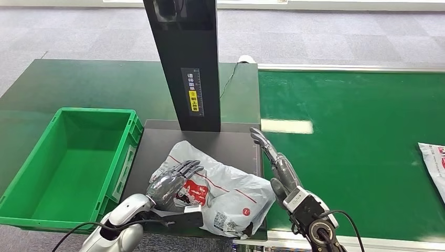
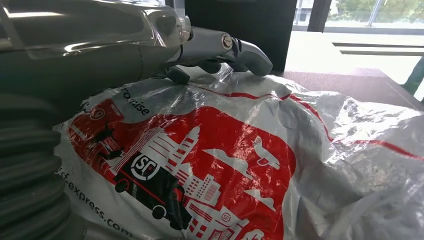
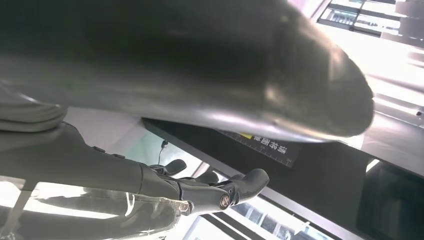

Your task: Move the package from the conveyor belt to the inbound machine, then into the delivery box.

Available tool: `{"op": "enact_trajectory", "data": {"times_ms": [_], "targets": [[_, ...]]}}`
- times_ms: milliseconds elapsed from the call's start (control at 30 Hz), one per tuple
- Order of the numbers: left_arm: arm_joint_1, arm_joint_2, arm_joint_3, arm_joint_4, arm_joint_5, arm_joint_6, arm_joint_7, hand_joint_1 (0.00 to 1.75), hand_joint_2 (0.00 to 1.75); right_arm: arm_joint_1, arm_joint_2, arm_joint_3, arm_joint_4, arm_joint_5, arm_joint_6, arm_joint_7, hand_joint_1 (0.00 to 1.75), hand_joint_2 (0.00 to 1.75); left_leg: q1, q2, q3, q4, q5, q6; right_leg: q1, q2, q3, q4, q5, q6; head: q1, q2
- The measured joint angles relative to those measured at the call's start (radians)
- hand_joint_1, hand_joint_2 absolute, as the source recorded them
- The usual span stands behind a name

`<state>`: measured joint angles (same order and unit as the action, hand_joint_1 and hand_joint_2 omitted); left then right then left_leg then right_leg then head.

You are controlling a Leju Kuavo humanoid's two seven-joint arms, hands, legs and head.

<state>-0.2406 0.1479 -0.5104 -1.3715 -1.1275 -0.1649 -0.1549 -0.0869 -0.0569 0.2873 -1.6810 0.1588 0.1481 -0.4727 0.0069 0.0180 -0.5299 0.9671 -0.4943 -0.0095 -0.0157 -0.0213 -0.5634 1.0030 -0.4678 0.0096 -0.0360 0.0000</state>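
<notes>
A white plastic courier package (image 1: 223, 184) with red print lies crumpled on the dark platform (image 1: 157, 139) of the inbound machine, in front of its black column (image 1: 186, 63). My left hand (image 1: 173, 181) rests flat on the package's left part, fingers stretched over it and grasping nothing. The left wrist view shows the fingers (image 2: 245, 52) lying across the top of the package (image 2: 225, 165). My right hand (image 1: 275, 160) hovers just right of the package with fingers straight and apart, holding nothing. In the right wrist view that right hand (image 3: 150, 185) is spread below the column.
An empty green delivery box (image 1: 68, 163) stands left of the platform. The green conveyor belt (image 1: 357, 147) runs to the right, with another white package (image 1: 434, 163) at its right edge. A cable (image 1: 228, 79) trails behind the column.
</notes>
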Motion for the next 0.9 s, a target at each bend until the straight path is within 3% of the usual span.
{"op": "enact_trajectory", "data": {"times_ms": [433, 833, 900], "targets": [[-0.099, -0.059, -0.026, 0.150, -0.055, -0.006, 0.003, 0.00, 1.75, 0.050, 0.003, -0.015, -0.021, 0.036, -0.013, -0.009, 0.00, 0.00, 0.000, -0.001, 0.005, 0.000, 0.000, 0.000, 0.000, -0.001, 0.007, 0.000, 0.000, 0.000, 0.000, 0.000], [-0.128, -0.084, -0.026, 0.199, -0.054, -0.003, 0.002, 0.00, 1.75, 0.055, 0.003, -0.023, -0.021, 0.037, -0.013, -0.009, 0.00, 0.00, 0.000, -0.001, 0.007, 0.000, 0.001, 0.001, 0.000, -0.001, 0.009, 0.000, 0.000, 0.000, 0.000, 0.000], [-0.129, -0.086, -0.026, 0.200, -0.051, 0.005, 0.002, 0.81, 1.75, 0.057, 0.003, -0.023, -0.022, 0.039, -0.013, -0.009, 0.00, 0.00, 0.000, -0.001, 0.007, 0.000, 0.001, 0.001, 0.000, -0.001, 0.008, 0.000, 0.000, 0.000, 0.000, 0.000]]}}
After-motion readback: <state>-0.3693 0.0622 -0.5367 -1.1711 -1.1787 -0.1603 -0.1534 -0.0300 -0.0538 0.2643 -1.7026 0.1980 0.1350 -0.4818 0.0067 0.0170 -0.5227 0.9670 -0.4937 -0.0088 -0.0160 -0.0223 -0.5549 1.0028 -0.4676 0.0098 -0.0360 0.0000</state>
